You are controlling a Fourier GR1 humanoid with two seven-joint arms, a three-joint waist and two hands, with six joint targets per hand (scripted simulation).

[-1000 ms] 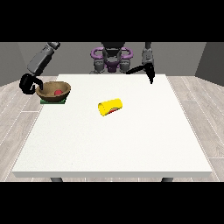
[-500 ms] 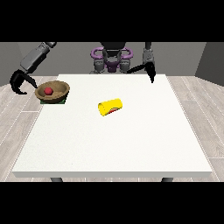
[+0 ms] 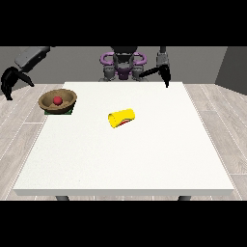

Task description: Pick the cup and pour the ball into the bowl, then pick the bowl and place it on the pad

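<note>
red ball (image 3: 57,100) in bowl (image 3: 69,100) on green pad (image 3: 70,111); yellow cup (image 3: 121,118) lies toppled.

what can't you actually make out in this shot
- Pad, front view: only green edges show under the bowl, which covers the rest.
- Cup: it lies on its side; its inside is too small to read beyond a reddish patch.
- Hand at the view's right: too small to tell how it is set.
- Ball: its underside is hidden by the bowl's wall.
</note>
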